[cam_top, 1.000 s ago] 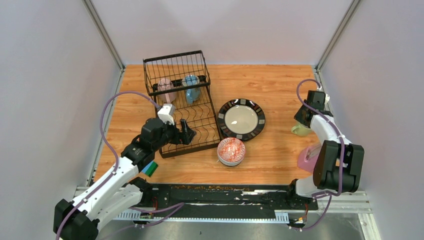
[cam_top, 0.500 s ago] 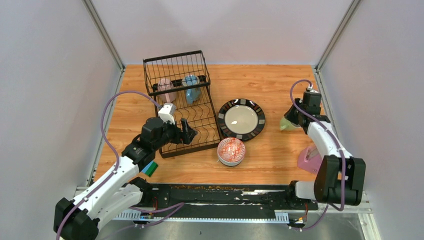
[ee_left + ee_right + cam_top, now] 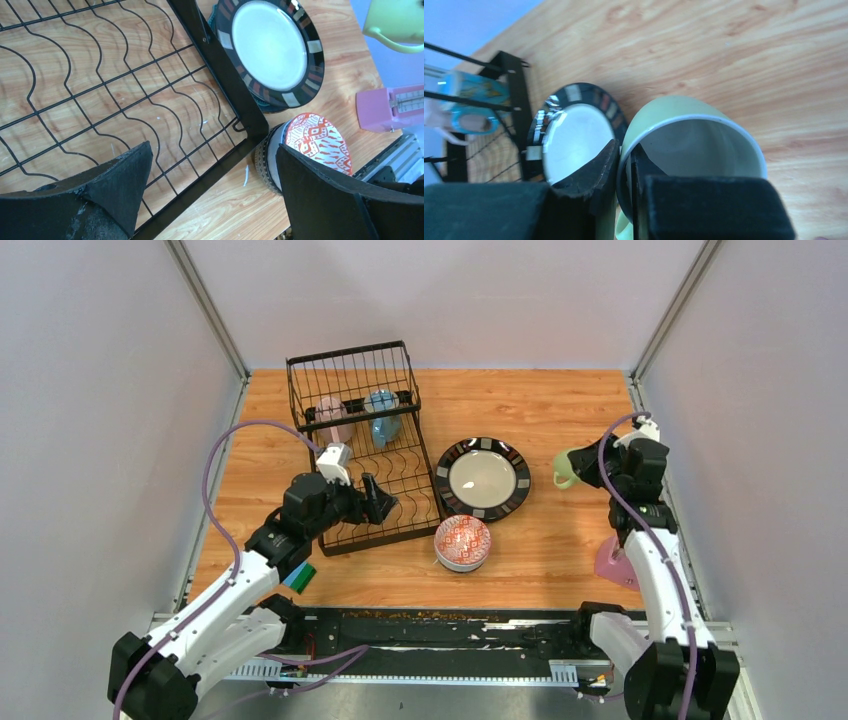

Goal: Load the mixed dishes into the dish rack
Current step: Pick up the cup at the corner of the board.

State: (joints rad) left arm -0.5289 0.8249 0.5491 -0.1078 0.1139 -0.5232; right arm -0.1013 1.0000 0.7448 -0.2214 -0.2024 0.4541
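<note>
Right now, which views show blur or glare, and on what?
Right wrist: the right gripper, shut on the mug, is dark and soft near the lens; a bright glint sits on the plate rim. Left wrist: the left gripper is dark and soft too, the rack sharp. Top: even light, soft shadows, no strong glare.

The left arm [image 3: 238,582] and the right arm [image 3: 662,585] are built of smooth white shells joined by rounded black joint housings. A purple cable [image 3: 209,472] is looped loosely along each arm. A small white camera block [image 3: 335,457] is mounted at the left wrist. The fingers [image 3: 117,187] are seen to be matt black, wedge-shaped and scuffed.
</note>
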